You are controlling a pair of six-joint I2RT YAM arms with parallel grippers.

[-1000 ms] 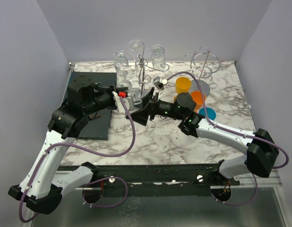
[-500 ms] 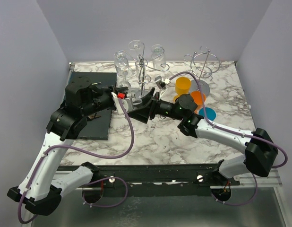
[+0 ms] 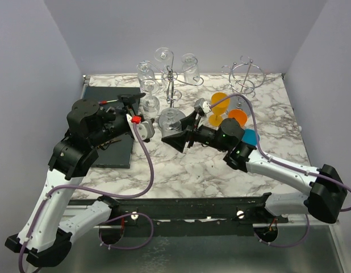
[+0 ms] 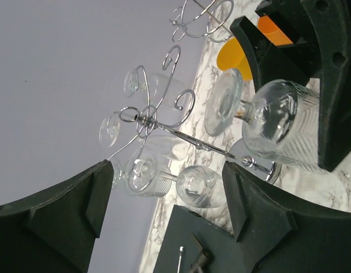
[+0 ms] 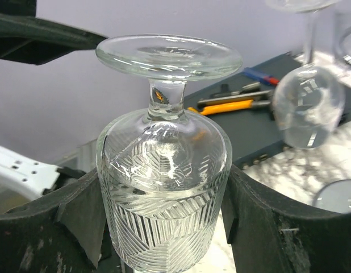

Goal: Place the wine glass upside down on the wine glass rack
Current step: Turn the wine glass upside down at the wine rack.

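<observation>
Nearest, the right gripper (image 5: 164, 219) is seen clamped on the bowl of the glass (image 3: 170, 120). The glass is held with its foot uppermost, just in front of the rack (image 3: 172, 82). Beside it, the left gripper (image 4: 168, 190) is spread wide and nothing is held in it; it is judged to have no part in the present step.

That step is judged to be the carry to a free arm of the rack. The glass should be kept inverted and level. The stem should be slid into a hook from its open end, so that the foot is caught above the wire. The approach is best made slowly, since the hung glasses (image 3: 148, 73) are crowded near the path and could be knocked. The grip should be loosened only once the foot is borne by the hook.

Empty hooks can be told in the left wrist view, as the wires are thin but stand out against the pale wall behind them. The rim of the held glass is cut off in the right wrist view, but it is plainly clear of the surface (image 3: 192, 170).
</observation>
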